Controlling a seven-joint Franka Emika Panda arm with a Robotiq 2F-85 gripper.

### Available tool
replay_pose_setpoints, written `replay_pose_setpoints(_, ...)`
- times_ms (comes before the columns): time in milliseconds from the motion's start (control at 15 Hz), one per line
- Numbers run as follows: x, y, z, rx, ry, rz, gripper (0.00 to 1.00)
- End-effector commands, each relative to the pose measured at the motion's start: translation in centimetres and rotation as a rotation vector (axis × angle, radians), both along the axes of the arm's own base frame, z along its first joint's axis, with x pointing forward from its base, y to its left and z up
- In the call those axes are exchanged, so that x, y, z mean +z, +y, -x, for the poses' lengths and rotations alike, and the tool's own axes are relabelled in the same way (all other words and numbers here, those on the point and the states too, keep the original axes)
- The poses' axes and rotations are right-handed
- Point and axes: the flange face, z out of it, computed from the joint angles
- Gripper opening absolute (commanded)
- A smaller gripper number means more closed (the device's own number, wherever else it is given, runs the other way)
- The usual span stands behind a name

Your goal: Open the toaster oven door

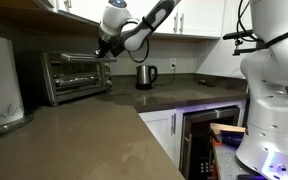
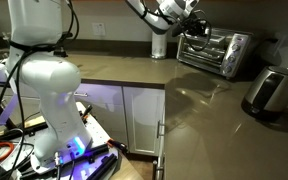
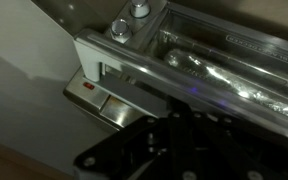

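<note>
Gripper (image 3: 176,138), shut, sits at the top edge of the toaster oven door (image 3: 224,85); pulling off-centre could drag the toaster oven (image 1: 76,78) forward.

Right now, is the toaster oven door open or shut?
Shut, it seems: the toaster oven door stands upright against the toaster oven in both exterior views, not folded down.

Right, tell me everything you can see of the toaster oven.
The toaster oven is a boxy silver-grey metal unit, wider than tall, standing upright at the back of the brown countertop. Its dark glass door looks shut. The wrist view shows round knobs beside the door frame. The gripper hovers at an upper front corner; contact cannot be told.
</note>
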Motion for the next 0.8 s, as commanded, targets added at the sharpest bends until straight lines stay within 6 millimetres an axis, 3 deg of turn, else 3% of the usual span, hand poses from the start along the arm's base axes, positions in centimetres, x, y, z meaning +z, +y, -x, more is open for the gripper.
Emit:
replay_pose_setpoints(0,-0.6,0.1,1.3,-0.007,0.061,-0.006,0.04)
replay_pose_setpoints(733,-1.8,1.2,2.9,-0.050,0.131,-0.015,0.04)
